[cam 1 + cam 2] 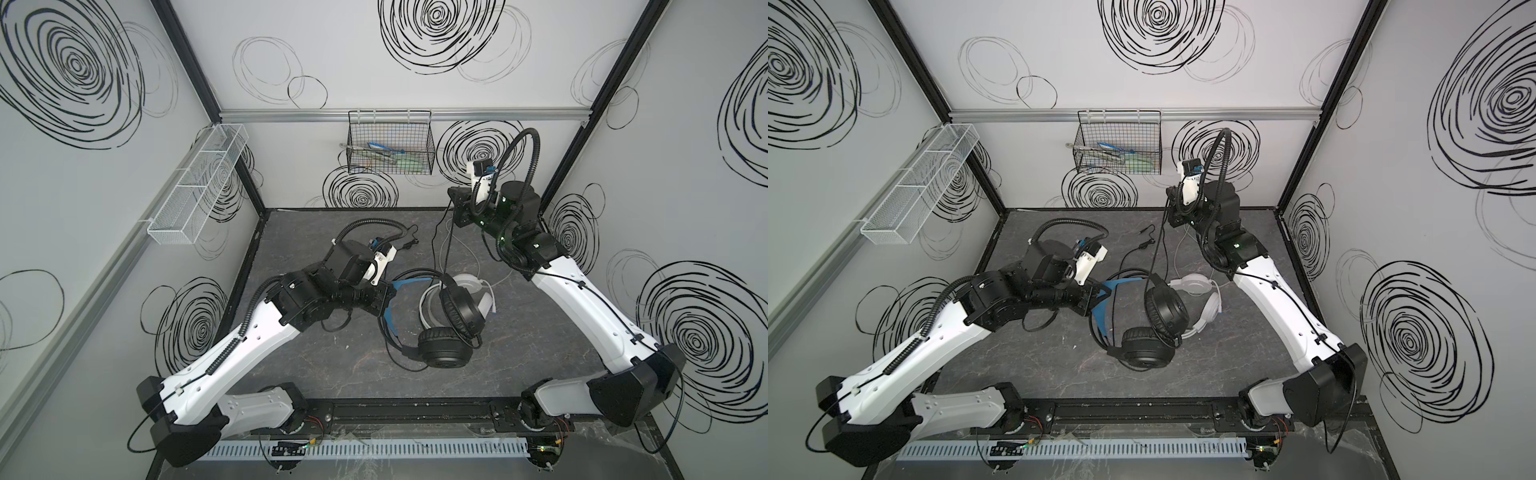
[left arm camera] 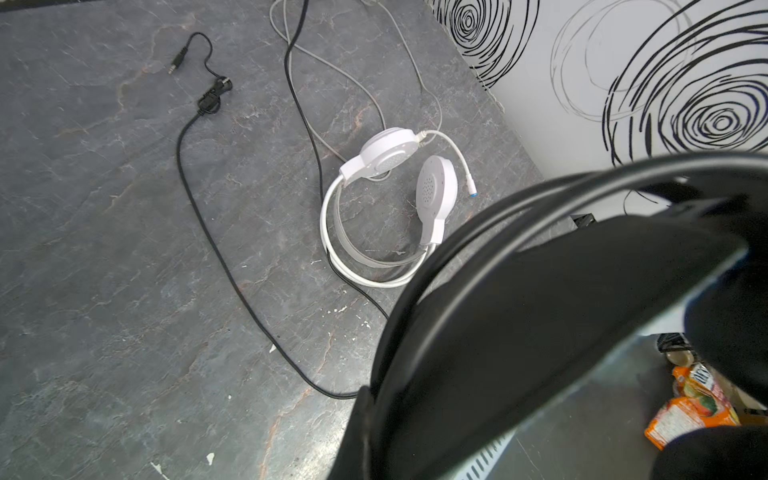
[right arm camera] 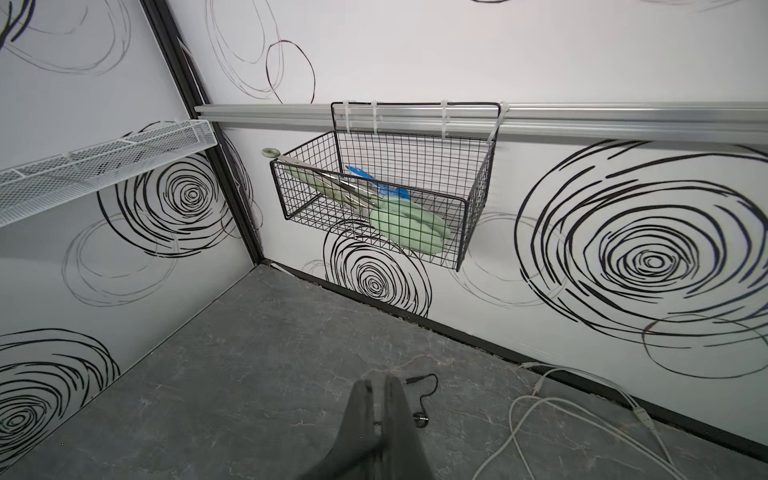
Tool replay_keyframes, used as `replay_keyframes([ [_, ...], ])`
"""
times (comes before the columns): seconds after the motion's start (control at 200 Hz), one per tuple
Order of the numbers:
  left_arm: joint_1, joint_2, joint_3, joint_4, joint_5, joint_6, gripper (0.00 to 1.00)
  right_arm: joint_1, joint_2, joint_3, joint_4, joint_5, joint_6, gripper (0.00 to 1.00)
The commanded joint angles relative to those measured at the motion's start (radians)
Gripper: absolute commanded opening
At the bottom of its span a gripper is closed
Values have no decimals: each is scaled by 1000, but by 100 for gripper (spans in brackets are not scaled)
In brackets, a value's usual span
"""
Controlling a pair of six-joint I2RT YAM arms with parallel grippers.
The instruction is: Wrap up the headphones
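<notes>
The black headphones (image 1: 442, 353) hang in the air over mid-table with blue on the headband; one ear cup (image 1: 1165, 309) stands tilted above the other. My left gripper (image 1: 388, 297) is shut on their headband, which fills the near part of the left wrist view (image 2: 540, 311). The thin black cable (image 1: 440, 249) rises from the upper cup to my right gripper (image 1: 457, 208), which is raised at the back right and shut on it (image 3: 377, 386). The cable's plug end (image 2: 176, 66) lies on the table. The white headphones (image 2: 390, 153) lie just behind the black pair, with the white cable (image 3: 540, 415) trailing toward the back wall.
A black wire basket (image 1: 390, 145) holding green tongs hangs on the back wall. On the left wall there is a white mesh shelf (image 1: 199, 187). The dark stone-look table (image 1: 316, 374) ends at a slotted cable duct (image 1: 361, 451) in front.
</notes>
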Motion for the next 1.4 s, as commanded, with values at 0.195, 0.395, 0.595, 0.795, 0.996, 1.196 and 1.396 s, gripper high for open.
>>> replay_keyframes([
  [0.195,-34,-110,-45,136,-34,107,0,47,48,108,-66,95,-133,0],
  [0.395,-38,-134,-80,145,-59,126,0,44,104,179,-73,106,-137,0],
  [0.595,-46,-136,-89,163,-70,138,0,16,137,204,-86,117,-54,0],
  [0.795,-50,-138,-87,194,-72,165,0,16,133,187,-105,142,-39,0],
  [0.996,-62,-144,-67,217,-95,190,0,7,116,135,-105,147,-36,0],
  [1.196,-66,-165,-63,255,-90,201,0,0,111,102,-101,133,-30,0],
  [1.396,-67,-129,-31,279,0,204,0,5,107,97,-77,69,-39,0],
])
